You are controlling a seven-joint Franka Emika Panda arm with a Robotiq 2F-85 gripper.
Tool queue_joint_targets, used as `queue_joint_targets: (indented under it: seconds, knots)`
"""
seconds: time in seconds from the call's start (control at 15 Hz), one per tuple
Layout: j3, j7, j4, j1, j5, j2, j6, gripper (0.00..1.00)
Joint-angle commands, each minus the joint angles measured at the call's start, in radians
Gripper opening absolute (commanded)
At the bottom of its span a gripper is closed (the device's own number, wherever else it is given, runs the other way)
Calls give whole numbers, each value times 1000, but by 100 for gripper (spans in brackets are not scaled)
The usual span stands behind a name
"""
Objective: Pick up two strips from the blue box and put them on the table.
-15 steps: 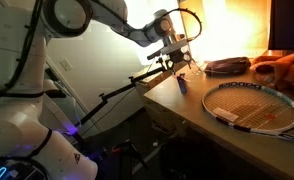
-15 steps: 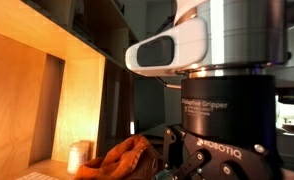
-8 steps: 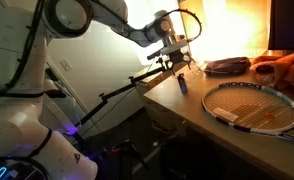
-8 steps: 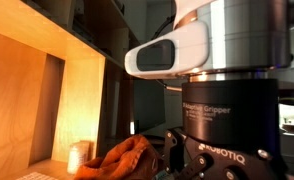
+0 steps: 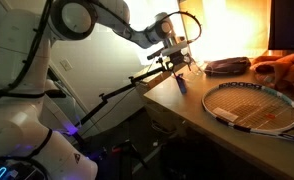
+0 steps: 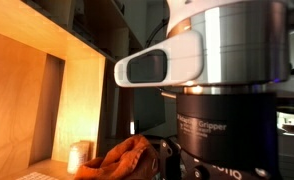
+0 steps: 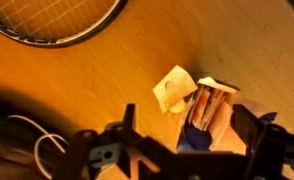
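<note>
A white robot arm [image 5: 97,15] reaches over one end of a light wooden worktop [image 5: 202,125]. Its tool [image 5: 177,66] hangs just above a small blue box [image 5: 183,84], which stands near the worktop's edge. In the wrist view the tool's fingers [image 7: 251,138] are spread wide, one on each side of the opened box. Strips [image 7: 201,106] show inside it. A racket [image 5: 255,105] lies nearby on the worktop.
</note>
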Motion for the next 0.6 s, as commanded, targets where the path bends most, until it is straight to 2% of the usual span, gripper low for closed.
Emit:
queue_joint_targets:
  seconds: [0.0, 0.53]
  knots:
    - [-9, -6, 44, 16, -21, 14, -45, 66]
    - [-10, -1, 54, 13, -20, 14, -50, 3]
